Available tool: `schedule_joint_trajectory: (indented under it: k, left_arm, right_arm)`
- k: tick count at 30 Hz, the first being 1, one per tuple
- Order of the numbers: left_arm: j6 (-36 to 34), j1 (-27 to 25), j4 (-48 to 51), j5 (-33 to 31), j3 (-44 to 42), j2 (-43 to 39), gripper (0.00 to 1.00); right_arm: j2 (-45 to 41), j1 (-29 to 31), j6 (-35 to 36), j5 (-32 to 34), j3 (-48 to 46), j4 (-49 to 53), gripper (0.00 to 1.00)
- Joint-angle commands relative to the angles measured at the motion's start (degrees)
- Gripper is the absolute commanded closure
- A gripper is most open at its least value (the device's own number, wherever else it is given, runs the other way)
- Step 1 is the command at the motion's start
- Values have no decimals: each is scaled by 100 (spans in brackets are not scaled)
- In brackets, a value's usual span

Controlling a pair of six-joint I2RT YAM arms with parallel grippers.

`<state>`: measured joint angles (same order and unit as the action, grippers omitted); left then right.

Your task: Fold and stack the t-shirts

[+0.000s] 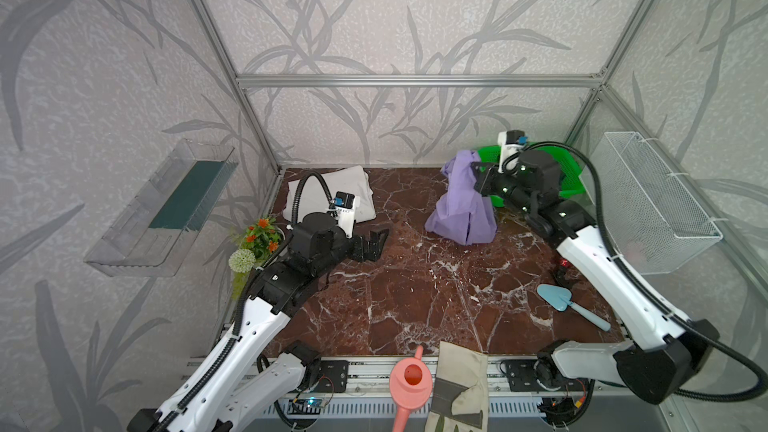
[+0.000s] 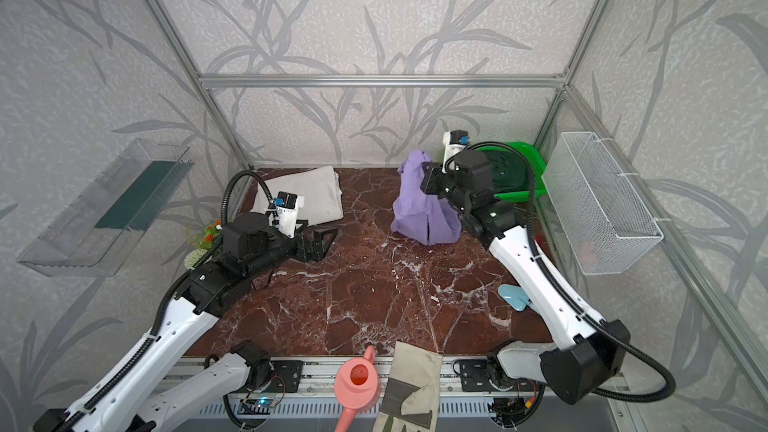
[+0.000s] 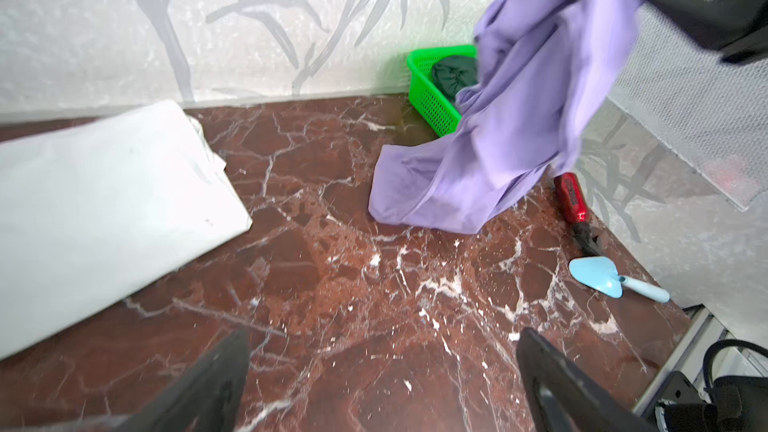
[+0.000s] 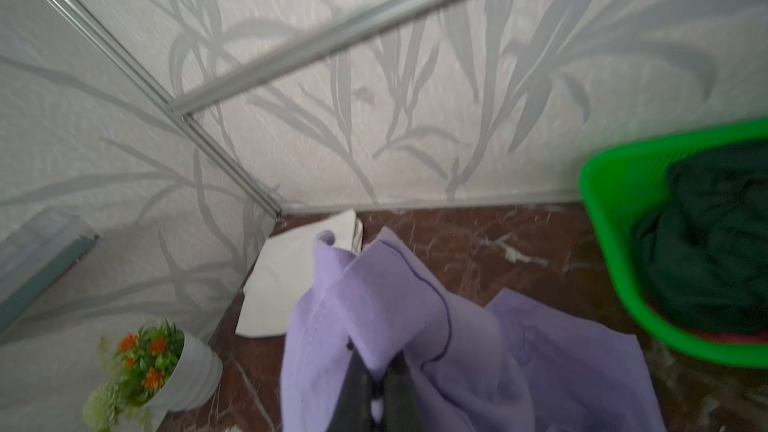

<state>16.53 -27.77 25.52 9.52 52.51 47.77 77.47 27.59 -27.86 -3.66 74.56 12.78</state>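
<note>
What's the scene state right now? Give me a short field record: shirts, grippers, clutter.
purple t-shirt: unfolded, upper part lifted, lower end resting on the table
white t-shirt: folded, flat, far left corner
dark green t-shirt: crumpled inside green basket, far right corner
right gripper: jaws shut on purple t-shirt
left gripper: jaws open, empty, near white t-shirt
clutter: watering can, glove, trowel, potted flowers
</note>
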Motion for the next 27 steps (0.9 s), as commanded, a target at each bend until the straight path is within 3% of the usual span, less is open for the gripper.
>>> schedule_joint_trajectory:
  k: [1, 7, 14, 15, 17, 20, 22, 27]
  left_arm:
    - [565, -32, 508, -194, -429, -224, 1]
    - [1275, -33, 1019, -237, -1019, -860, 1]
    - [1746, -29, 1066, -699, -1582, -1745, 1]
    - [1786, -34, 1027, -689, -1614, -1721, 1]
    - [1872, -35, 892, -642, -1692, -1526, 1]
    - [1962, -31, 735, -500, -1660, -1000, 6]
    - [1994, -33, 737, -564, -1598, -617, 9]
    - [1989, -27, 551, -739, -1565, 262, 14]
  right_arm:
    - [373, 637, -494, -404, -526, -577, 100]
    - [1312, 1500, -620, -207, -366, -777, 100]
    - [2975, 2069, -285, -858, 1583, -344, 100]
    - [3126, 2110, -216, -867, 1865, -196, 97]
    - [3308, 2127, -159, -885, 2270, 30, 62]
    - [3048, 2080, -9, -547, 2137, 179, 29]
    - [2636, 2000, 103, -92, 1722, 308, 21]
    - [1302, 1424, -136, 419, 110, 634, 20]
